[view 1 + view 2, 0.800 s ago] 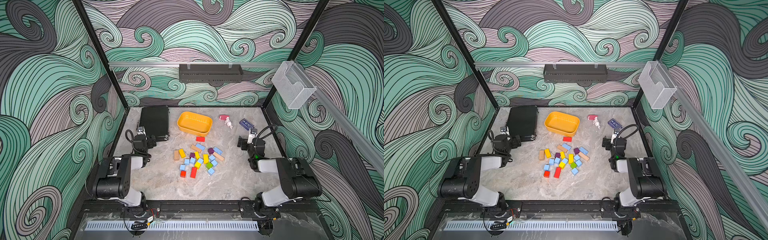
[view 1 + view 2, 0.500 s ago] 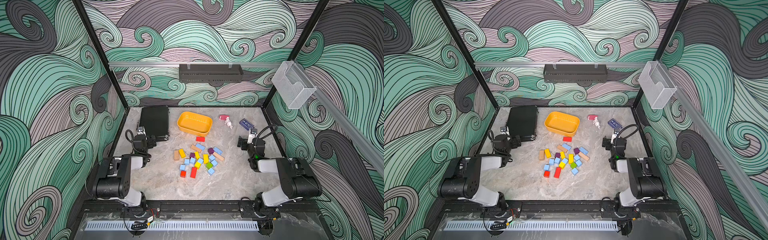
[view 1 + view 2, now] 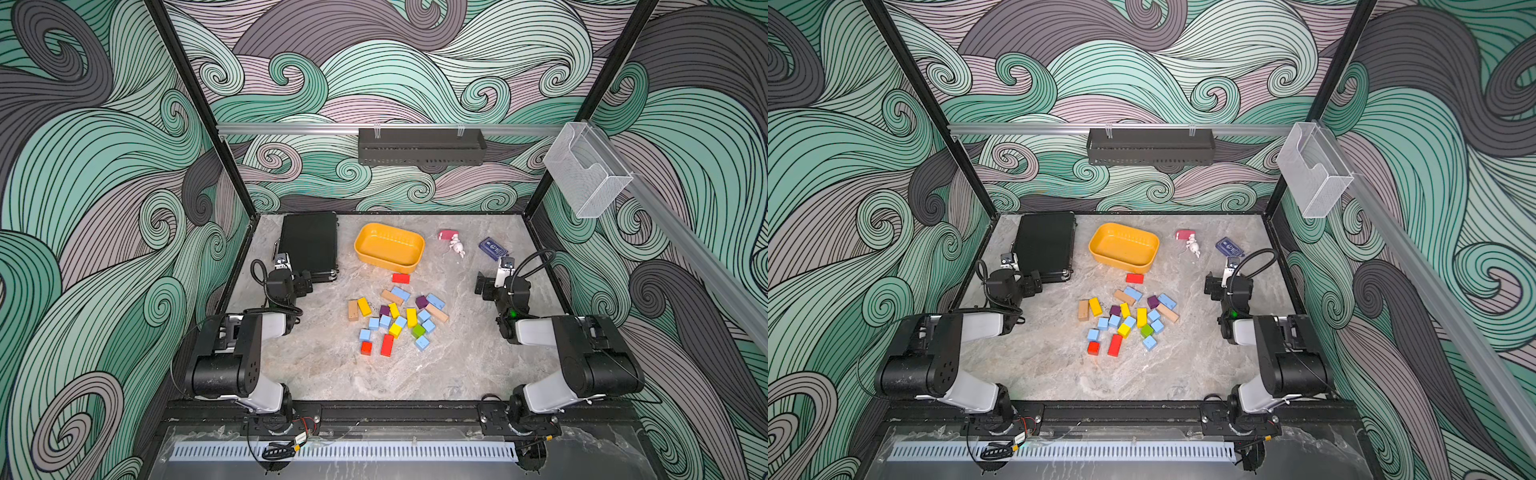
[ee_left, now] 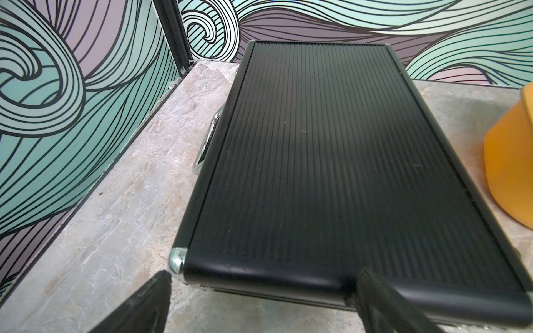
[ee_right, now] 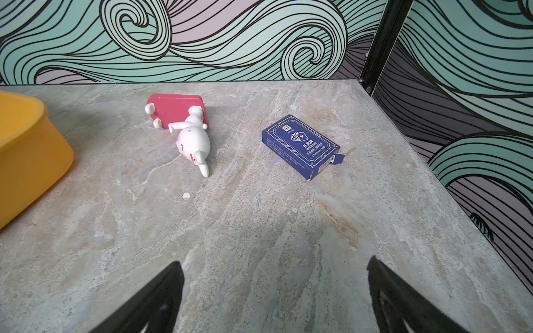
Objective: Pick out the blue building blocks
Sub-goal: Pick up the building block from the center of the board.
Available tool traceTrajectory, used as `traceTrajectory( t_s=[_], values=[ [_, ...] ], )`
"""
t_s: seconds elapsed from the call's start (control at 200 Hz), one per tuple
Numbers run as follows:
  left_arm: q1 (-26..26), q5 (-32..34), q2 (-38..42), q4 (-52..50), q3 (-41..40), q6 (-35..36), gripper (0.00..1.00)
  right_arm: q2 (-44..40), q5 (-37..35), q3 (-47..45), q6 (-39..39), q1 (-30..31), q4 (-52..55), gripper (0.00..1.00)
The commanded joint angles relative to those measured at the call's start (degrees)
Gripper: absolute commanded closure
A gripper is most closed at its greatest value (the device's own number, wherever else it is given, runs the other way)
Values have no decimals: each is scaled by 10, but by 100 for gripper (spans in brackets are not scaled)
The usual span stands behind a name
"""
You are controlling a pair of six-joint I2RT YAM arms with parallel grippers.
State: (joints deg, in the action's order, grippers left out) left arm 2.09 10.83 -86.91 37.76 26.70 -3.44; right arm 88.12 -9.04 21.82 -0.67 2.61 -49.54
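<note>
Nothing sorted yet: the blue blocks [image 3: 385,320] lie in one mixed pile, both arms off to the sides
In both top views they sit scattered among other coloured blocks [image 3: 387,344] mid-bench [image 3: 324,374], near an empty yellow tub [image 3: 388,249]; the left end effector [image 3: 306,281] and right end effector [image 3: 481,286] flank the pile, well apart from it. Left wrist view: jaws wide apart, holding nothing, at the near end of a black case [image 4: 317,158]. Right wrist view: jaws wide apart, holding nothing, facing a toy figure [image 5: 193,141] and a card box [image 5: 300,145]. All the picking is left to do
</note>
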Motion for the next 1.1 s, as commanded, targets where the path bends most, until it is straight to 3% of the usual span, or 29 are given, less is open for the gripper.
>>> traceTrajectory(
  t_s=[0.0, 0.085, 0.225, 0.4, 0.585, 0.746, 1.096],
  values=[
    [-2, -2, -5, 6, 3, 1, 1, 0, 0, 6, 1, 0, -7, 1],
    [-2, 14, 4, 1, 9, 4, 1, -1, 0, 4, 1, 0, -9, 1],
    [-2, 29, 68, -198, 90, -2, 1, -19, -35, 12, 10, 3, 13, 1],
    [-2, 8, 144, -265, 108, 10, 2, -71, -36, 80, 8, 5, 182, 1],
    [-2, -84, 217, -379, 150, 34, 1, -127, -37, 143, 43, 12, 301, 1],
    [-2, -153, 264, -434, 189, 37, 1, -158, -17, 250, 99, 22, 480, 1],
    [-7, -297, 361, -491, 194, 27, 1, -172, 109, 429, 117, 64, 824, 1]
  ],
)
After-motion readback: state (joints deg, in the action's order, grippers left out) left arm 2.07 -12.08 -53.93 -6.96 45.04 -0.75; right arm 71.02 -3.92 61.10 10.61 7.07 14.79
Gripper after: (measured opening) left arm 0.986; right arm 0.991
